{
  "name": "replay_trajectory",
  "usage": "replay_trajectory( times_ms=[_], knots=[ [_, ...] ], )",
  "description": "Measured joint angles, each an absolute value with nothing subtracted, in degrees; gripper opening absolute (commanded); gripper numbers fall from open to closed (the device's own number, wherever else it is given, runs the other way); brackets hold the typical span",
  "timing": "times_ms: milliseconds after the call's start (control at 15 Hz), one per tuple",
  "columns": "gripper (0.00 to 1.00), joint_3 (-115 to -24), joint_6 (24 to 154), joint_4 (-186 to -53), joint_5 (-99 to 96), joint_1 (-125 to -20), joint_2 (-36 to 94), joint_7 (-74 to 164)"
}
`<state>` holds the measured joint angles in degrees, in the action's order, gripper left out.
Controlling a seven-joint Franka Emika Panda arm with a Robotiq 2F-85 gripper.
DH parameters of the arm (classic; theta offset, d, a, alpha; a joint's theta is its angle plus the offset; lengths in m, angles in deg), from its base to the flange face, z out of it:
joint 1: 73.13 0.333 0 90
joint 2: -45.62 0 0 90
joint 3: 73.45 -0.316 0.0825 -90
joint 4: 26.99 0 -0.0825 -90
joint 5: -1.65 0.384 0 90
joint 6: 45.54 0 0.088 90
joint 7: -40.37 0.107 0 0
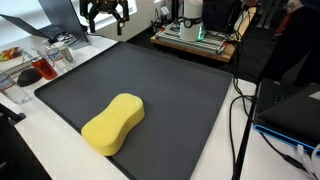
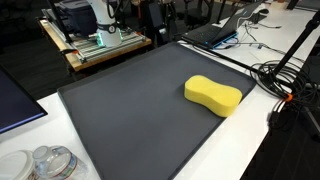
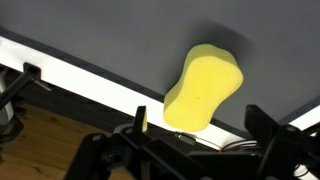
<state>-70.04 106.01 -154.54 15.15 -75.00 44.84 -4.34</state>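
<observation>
Yellow sponge near edge of dark mat, broad mat surface beyond, jaws wide open, well apart

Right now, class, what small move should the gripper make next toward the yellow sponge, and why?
Probably ease the gripper down toward the yellow sponge. Its jaws stand open and empty, well clear of the sponge, which lies alone and untouched on the dark mat, centred between the fingers in the wrist view.
</observation>
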Motion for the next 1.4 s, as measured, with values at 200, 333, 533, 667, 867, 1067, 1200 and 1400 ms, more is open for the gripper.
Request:
replay_trajectory(
  times_ms=[200,333,533,667,867,1067,1200,1400],
  knots=[
    [1.00,-69.60,103.90,-149.49,16.44,-76.71,42.30,-10.46],
    [1.00,-69.61,102.35,-145.74,17.26,-77.57,40.27,-13.65],
    [1.00,-69.65,99.60,-139.57,16.83,-78.76,36.74,-15.11],
    [1.00,-69.67,97.56,-135.32,16.17,-79.48,34.28,-15.24],
    [1.00,-69.83,93.84,-128.83,14.85,-80.36,30.80,-15.62],
    [1.00,-70.26,89.48,-122.27,12.98,-80.76,27.85,-15.89],
    [1.00,-70.96,86.34,-117.66,10.99,-80.73,25.97,-15.93],
    [1.00,-72.35,81.55,-110.40,7.59,-80.22,22.73,-15.92]
  ],
)
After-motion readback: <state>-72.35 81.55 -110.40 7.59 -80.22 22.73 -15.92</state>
